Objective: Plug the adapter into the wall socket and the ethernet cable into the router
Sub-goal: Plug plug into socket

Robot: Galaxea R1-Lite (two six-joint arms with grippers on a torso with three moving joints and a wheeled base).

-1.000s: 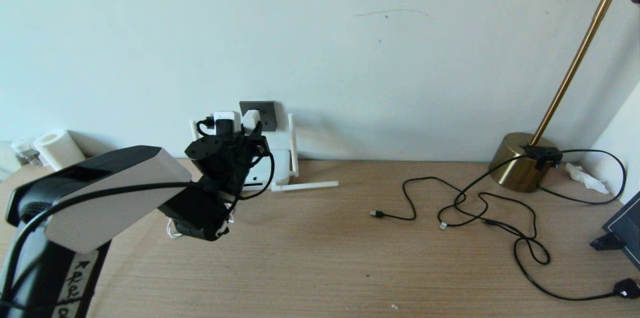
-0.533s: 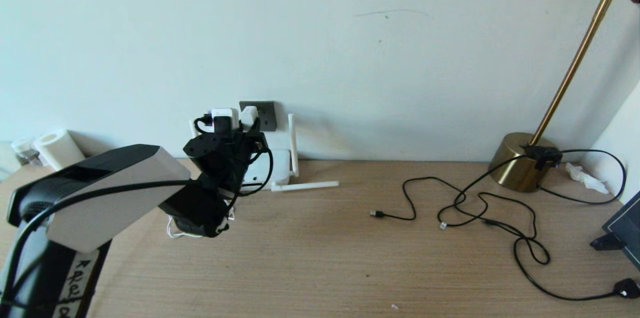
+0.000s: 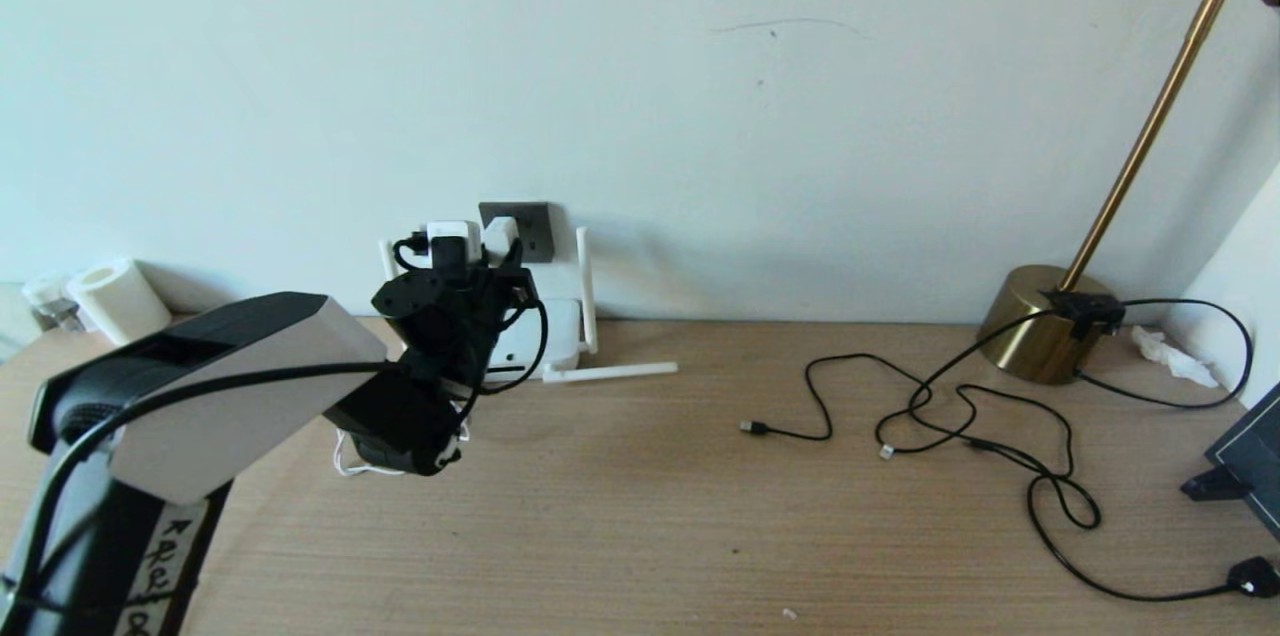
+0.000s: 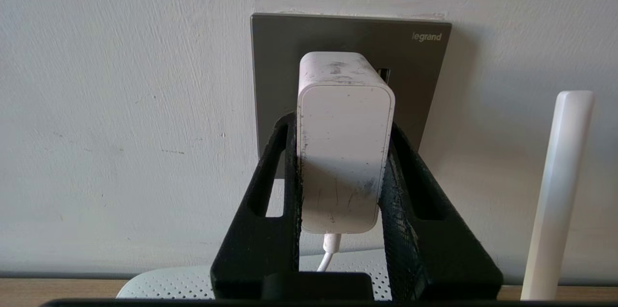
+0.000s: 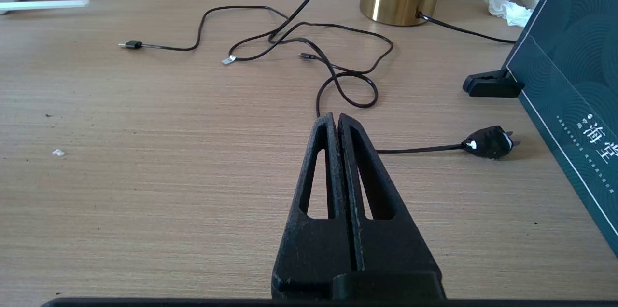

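Note:
My left gripper is shut on the white adapter and holds it up at the dark grey wall socket. In the left wrist view the black fingers press both sides of the adapter. Its far end meets the socket plate and its pins are hidden. Its thin white cord hangs down. The white router lies below the socket, with antennas standing and lying beside it. No thick black ethernet cable shows. My right gripper hovers shut and empty over the table.
Thin black cords with small plugs sprawl across the right half of the table. A brass lamp base, a black power plug and a dark blue box stand at the right. A paper roll sits at the far left.
My left gripper, with the adapter in it, nudged slightly up and left at the socket, then came back. The forearm shifted a little to the right.

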